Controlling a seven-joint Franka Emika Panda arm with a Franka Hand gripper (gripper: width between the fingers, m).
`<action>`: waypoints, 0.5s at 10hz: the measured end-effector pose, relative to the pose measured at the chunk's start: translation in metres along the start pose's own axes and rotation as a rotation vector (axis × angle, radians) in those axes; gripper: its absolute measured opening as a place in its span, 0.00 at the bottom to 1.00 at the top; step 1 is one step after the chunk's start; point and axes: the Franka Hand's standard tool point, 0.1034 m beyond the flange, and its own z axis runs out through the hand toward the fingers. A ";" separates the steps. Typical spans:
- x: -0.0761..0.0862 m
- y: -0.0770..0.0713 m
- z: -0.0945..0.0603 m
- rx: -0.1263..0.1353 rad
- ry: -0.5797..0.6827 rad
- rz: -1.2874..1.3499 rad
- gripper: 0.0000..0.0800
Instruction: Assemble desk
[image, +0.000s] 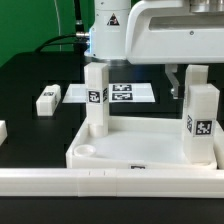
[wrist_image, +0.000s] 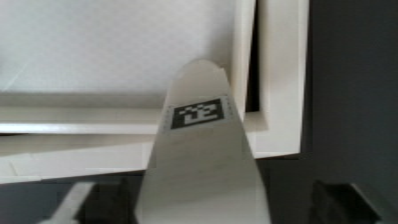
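While the desk top (image: 140, 152) lies across the exterior view's lower frame, the end effector (image: 188, 82) hangs open astride the upright leg (image: 200, 122) at that view's right, not touching it; another leg (image: 95, 100) stands at centre.

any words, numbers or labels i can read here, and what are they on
No readable words, brands or numbers anywhere.
Square black-and-white tags only, patterns not letters: on the leg in the middle, the leg at the exterior view's right, the loose leg, the marker board.
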 end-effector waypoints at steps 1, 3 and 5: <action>0.000 0.000 0.000 0.000 0.000 0.008 0.46; 0.000 0.000 0.000 0.000 -0.001 0.037 0.36; 0.000 0.000 0.001 0.000 -0.001 0.144 0.36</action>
